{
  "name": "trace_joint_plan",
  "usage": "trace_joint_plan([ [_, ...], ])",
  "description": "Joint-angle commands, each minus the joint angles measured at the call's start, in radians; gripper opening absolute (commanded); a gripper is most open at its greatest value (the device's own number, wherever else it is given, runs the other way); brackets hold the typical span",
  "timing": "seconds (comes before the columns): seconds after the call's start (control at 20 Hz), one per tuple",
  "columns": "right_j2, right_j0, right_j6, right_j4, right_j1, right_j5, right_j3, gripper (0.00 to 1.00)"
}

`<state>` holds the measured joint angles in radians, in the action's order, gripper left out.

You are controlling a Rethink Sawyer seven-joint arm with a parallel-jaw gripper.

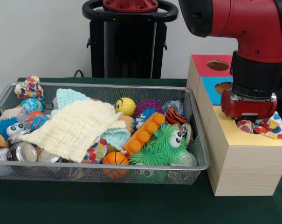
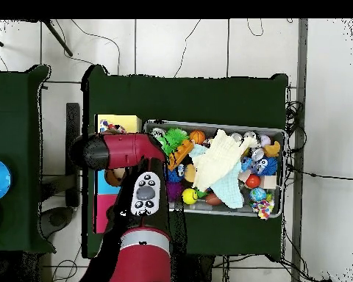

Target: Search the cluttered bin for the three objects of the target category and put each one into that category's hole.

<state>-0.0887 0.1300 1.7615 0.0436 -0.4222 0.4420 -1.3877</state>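
My gripper (image 1: 258, 123) hangs straight down over the yellow-topped wooden box (image 1: 243, 163), right of the wire mesh bin (image 1: 108, 166). It is shut on a spotted cloth (image 1: 272, 127), which bunches around its tips in the yellow top's hole with a corner sticking up. The cloth and gripper hide the hole. A second spotted cloth (image 1: 30, 87) lies on the bin's far left corner, also in the overhead view (image 2: 264, 210). A spotted piece (image 1: 96, 150) peeks out from under the waffle cloth's front edge. In the overhead view the arm (image 2: 135, 150) covers the gripper.
The blue-topped box (image 1: 209, 86) and red-topped box (image 1: 203, 65) stand behind the yellow one. In the bin lie a pale-yellow waffle cloth (image 1: 73, 128), a mint cloth (image 1: 68, 97), a green fuzzy toy (image 1: 161, 144), an orange ball (image 1: 115, 161), a yellow ball (image 1: 125, 106) and cans (image 1: 22, 151).
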Motion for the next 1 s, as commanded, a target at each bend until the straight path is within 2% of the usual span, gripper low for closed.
trace_joint_plan([
  [0.05, 0.025, 0.011, 0.172, -0.002, 0.102, 0.004, -0.046, 0.00],
  [1.0, 0.051, -0.010, 0.139, -0.005, 0.082, 0.013, -0.058, 0.00],
])
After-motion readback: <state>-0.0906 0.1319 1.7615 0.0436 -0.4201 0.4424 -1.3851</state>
